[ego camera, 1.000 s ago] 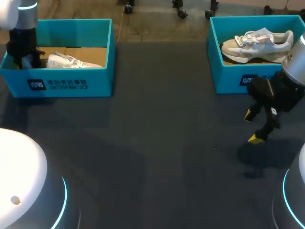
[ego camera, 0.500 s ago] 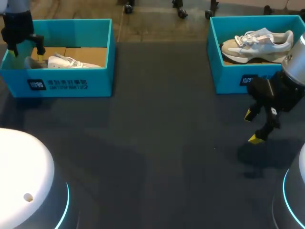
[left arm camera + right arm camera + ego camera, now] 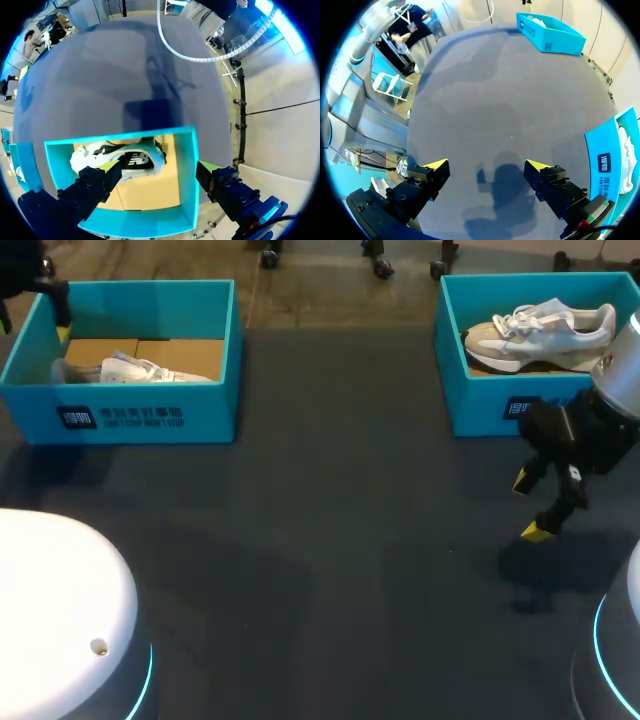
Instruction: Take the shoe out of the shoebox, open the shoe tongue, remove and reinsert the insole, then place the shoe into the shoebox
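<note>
So the left claw [image 3: 159,167] hangs wide open above the box [image 3: 187,170], nothing in it. The shoe [image 3: 122,157] lies on the cardboard floor straight below it, nearer one finger than the other and a little ahead of the tips. It's a white sneaker with a dark logo on the side. My guess is that it's light and that the upper is soft and will squash if you pinch it there. The sole should be the stiff, grippy part. I'd come down across the midfoot so one finger lands on the sole edge and the other on the upper, or else hook the heel collar, which usually holds its shape. I'd stay off the laces, since they look loose and could slip or snag. The box is probably thin and light too, so a shoe dragged against the wall may pull the whole thing along. The right claw [image 3: 487,165] is also spread open and empty, over bare tabletop [image 3: 485,90]. The other box [image 3: 480,405], with its own shoe [image 3: 545,330], is off to one side of it, close by. The insole will likely be thin and floppy, so pinch it by an edge.
</note>
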You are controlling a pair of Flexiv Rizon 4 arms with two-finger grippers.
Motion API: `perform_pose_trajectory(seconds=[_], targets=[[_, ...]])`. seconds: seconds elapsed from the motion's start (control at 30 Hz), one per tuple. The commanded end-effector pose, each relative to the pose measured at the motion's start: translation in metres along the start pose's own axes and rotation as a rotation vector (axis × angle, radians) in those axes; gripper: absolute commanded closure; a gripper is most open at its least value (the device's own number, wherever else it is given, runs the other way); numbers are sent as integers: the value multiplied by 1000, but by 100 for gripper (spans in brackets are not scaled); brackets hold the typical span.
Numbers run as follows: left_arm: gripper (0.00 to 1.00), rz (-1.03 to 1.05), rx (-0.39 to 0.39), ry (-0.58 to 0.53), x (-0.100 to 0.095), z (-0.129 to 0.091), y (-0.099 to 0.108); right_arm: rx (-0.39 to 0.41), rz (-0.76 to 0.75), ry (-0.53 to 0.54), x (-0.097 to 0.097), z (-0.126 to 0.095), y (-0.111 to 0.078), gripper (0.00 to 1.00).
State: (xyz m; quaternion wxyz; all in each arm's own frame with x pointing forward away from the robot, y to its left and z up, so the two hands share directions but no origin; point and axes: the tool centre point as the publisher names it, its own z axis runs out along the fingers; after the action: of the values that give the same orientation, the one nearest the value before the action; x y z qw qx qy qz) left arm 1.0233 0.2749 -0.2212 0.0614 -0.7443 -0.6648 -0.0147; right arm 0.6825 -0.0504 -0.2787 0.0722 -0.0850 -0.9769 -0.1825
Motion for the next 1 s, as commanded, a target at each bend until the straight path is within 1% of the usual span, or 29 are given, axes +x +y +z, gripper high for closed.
perform_pose_trajectory(seconds=[0.03, 0.07, 0.4, 0.43, 0.47, 0.5, 0.6, 0.67, 0.7, 0.73, 0.77, 0.8, 0.87, 0.9, 1.0], targets=[[0, -3, -19, -5, 4, -10, -21, 1, 0, 0, 0, 0, 0, 0], [0, 7, -2, -10, 5, -12, -24, 1, 0, 0, 0, 0, 0, 0], [0, 7, -2, -10, 5, -12, -24, 1, 0, 0, 0, 0, 0, 0], [0, 7, -2, -10, 5, -12, -24, 1, 27, -13, -7, -8, -1, 0], [0, 7, -2, -10, 5, -12, -24, 26, 70, -29, -15, -15, -2, 0], [0, 7, -2, -10, 5, -12, -24, 31, 112, -38, -23, -22, -4, 0], [0, 7, -2, -10, 5, -12, -24, 48, 193, -94, -44, -46, 0, 0], [0, 7, -2, -10, 5, -12, -24, 102, 230, -125, -59, -58, 3, 0], [0, 7, -2, -10, 5, -12, -24, 136, 271, -143, -66, -62, 3, 0], [0, 7, -2, -10, 5, -12, -24, 152, 289, -150, -69, -64, 3, 0], [0, 7, -2, -10, 5, -12, -24, 191, 386, -161, -82, -70, 2, 0], [0, 7, -2, -10, 5, -12, -24, 140, 454, -174, -90, -76, 0, 0], [0, 7, -2, -10, 5, -12, -24, 172, 520, -211, -106, -87, -3, 0], [0, 7, -2, -10, 5, -12, -24, 200, 521, -248, -113, -93, -2, 0], [0, 7, -2, -10, 5, -12, -24, 200, 521, -248, -113, -93, -2, 0]])
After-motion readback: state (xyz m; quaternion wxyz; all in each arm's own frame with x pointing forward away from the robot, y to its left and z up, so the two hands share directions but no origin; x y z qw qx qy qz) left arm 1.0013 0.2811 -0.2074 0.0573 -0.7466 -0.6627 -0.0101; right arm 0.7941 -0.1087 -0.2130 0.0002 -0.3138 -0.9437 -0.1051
